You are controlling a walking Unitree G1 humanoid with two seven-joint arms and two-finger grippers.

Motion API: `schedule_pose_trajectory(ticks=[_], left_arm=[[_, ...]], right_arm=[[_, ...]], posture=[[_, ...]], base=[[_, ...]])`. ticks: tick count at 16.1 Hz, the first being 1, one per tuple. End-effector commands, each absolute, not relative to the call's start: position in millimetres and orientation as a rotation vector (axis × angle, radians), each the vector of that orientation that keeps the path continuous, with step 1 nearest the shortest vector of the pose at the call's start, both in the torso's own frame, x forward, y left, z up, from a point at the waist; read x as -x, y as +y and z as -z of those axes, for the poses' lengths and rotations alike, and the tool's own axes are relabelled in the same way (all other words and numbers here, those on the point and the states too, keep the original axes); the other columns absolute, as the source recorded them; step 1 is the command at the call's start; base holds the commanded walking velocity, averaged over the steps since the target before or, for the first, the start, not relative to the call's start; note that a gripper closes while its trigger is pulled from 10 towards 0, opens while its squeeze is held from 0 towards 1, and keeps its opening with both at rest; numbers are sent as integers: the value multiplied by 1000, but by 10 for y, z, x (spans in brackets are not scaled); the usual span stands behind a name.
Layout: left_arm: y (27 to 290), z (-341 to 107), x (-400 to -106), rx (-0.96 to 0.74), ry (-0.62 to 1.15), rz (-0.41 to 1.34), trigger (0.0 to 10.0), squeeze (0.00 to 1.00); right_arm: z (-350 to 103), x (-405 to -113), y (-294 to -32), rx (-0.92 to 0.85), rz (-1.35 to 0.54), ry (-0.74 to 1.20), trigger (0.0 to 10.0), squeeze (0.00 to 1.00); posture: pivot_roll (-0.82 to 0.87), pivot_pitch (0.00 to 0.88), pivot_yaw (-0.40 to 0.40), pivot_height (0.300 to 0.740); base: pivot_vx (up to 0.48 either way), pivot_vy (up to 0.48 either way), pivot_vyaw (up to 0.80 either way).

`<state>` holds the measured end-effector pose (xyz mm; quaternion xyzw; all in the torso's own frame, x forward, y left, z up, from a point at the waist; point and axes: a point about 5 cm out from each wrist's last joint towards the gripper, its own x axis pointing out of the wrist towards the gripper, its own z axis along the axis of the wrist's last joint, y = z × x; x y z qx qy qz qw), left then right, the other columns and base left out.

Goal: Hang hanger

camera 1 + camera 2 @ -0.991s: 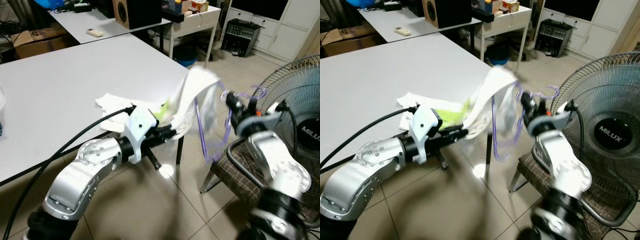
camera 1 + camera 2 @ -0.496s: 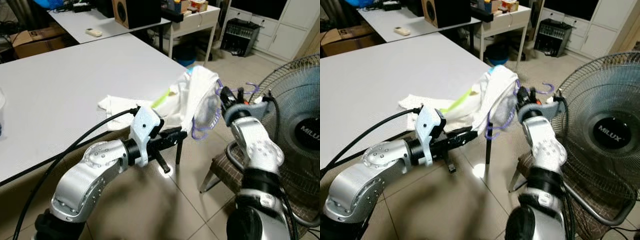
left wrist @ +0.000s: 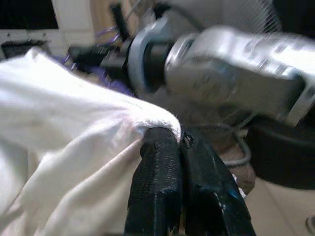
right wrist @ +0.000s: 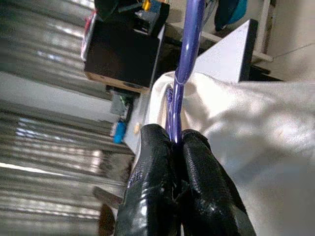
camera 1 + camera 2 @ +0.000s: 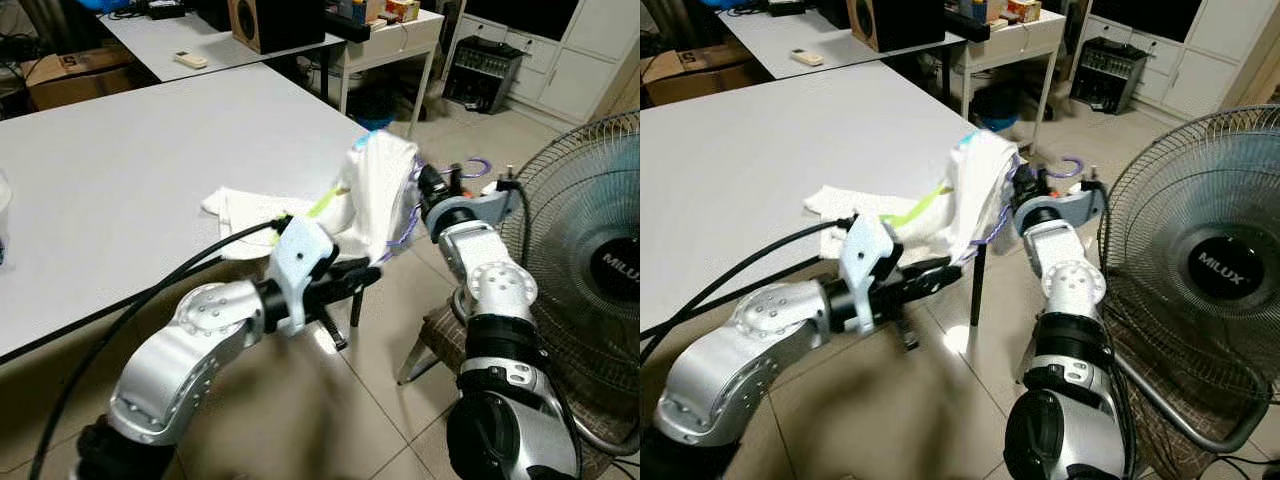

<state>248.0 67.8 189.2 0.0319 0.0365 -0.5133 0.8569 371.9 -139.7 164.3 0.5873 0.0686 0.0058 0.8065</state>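
While the head views show the right gripper (image 5: pixel 428 187) swung in toward the table (image 5: pixel 120 180) corner, wrist views show it pinching the purple hanger (image 4: pixel 184 64) and the left gripper (image 3: pixel 179 142) pinching the white garment (image 3: pixel 64 132), dressing unfinished.

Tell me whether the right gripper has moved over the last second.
Yes. The right gripper, shut on the purple hanger, has swung away from the fan toward the table corner, carrying the white garment along.

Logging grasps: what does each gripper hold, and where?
Left gripper pinches the white garment at an edge fold; right gripper clamps the purple hanger on its rod.
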Motion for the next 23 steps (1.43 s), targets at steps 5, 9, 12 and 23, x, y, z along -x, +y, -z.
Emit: schedule_pose_trajectory(ticks=[5,9,12,23], left_arm=[[459,-2082,-2272,7,23,1256,0,0],[367,-2072,-2445,48,39,1129,10000,0],[370,-2076,-2377,106,90,1196,10000,1000],[580,-1942,-2365,-102,226,1172,10000,1000]], right_arm=[[-1703,-3814,-1357,-1215,-7,130,10000,0],[-1783,-3778,-1097,-1205,-149,170,10000,0],[-1836,-3759,-1080,-1204,-205,157,10000,0],[-1901,-3758,-1264,-1064,-244,105,10000,0]], posture=[[-142,0,-39,740],[-147,0,-42,740],[-146,0,-42,740],[-134,0,-55,740]], base=[[0,0,0],[0,0,0],[0,0,0],[0,0,0]])
